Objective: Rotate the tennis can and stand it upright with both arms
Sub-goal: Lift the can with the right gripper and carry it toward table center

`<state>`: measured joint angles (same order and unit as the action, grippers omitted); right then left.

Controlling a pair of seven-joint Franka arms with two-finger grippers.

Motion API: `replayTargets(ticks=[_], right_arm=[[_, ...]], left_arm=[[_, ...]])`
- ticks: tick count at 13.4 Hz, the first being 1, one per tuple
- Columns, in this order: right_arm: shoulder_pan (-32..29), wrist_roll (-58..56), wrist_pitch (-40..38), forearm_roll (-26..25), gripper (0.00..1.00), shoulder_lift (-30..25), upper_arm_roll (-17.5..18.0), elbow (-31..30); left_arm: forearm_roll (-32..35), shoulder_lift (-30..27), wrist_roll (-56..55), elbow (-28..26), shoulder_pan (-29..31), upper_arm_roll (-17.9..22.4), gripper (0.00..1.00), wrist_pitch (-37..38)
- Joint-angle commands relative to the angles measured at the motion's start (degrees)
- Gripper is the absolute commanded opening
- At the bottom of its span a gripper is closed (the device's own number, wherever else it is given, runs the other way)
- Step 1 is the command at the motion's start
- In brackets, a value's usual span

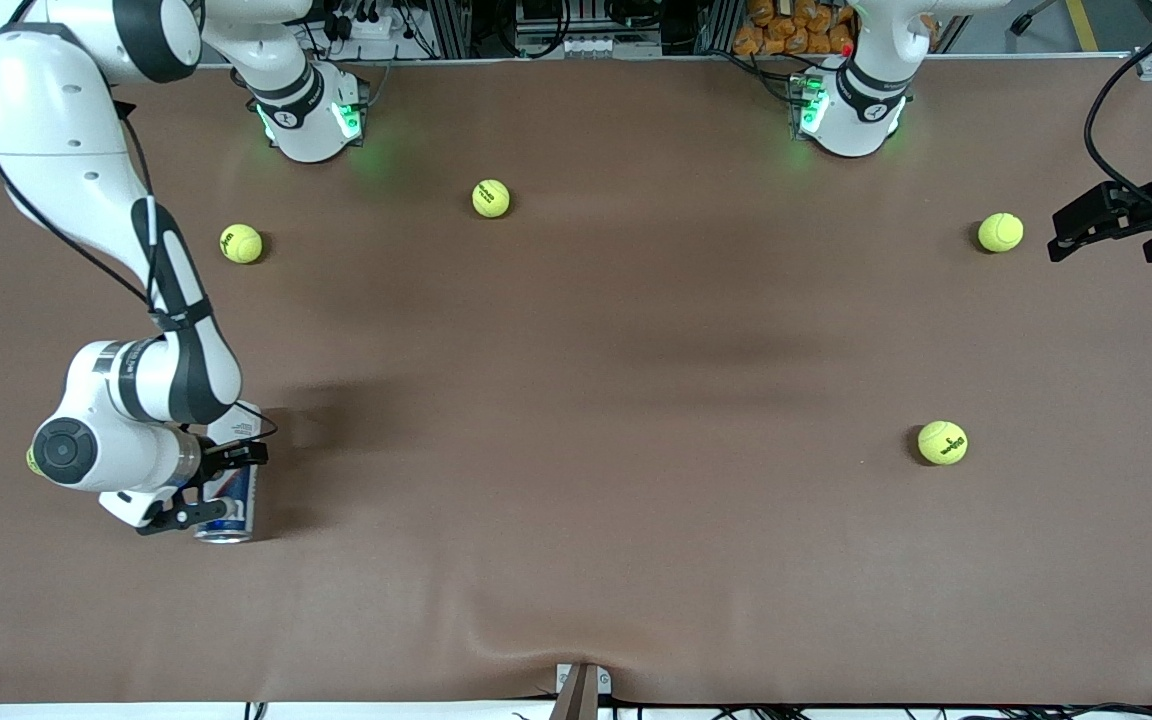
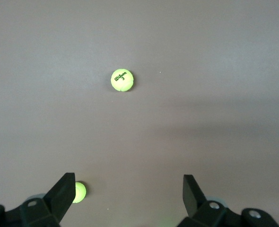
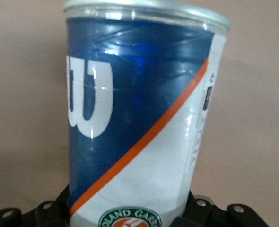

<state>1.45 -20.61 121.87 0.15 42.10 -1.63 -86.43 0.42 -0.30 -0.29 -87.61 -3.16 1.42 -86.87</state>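
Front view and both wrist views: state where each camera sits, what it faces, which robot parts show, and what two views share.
Front view: high across the table, facing both bases; shows both arms, the right gripper at the tennis can.
Left wrist view: on the left wrist, looking down at two balls; the left gripper has its fingers open.
Right wrist view: on the right wrist, filled by the can between its fingers.
Shared: the can, in front and right wrist views.
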Motion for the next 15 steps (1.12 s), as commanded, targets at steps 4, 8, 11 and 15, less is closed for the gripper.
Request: replayTargets(ticks=[4, 8, 11, 15], right_arm=[[0.8, -20.4, -0.6, 0.4, 0.86, -1.1, 10.3, 1.8], [7.7, -25.4, -0.3, -1.0, 0.86, -1.1, 14.7, 1.8], [13.5, -25.5, 2.2, -7.6, 0.86, -0.6, 14.7, 1.9], [22.6, -25.0, 5.3, -18.1, 0.86, 0.3, 14.3, 1.9]], left_arm=[[0.6, 0.0, 1.1, 0.2, -0.1, 0.0, 1.0, 0.2], [0.6, 0.0, 0.6, 0.3, -0.2, 0.0, 1.0, 0.1], [0.6, 0.1, 1.0, 0.4, -0.2, 0.0, 1.0, 0.1], [1.1, 1.1, 0.7, 0.9, -0.6, 0.0, 1.0, 0.1]])
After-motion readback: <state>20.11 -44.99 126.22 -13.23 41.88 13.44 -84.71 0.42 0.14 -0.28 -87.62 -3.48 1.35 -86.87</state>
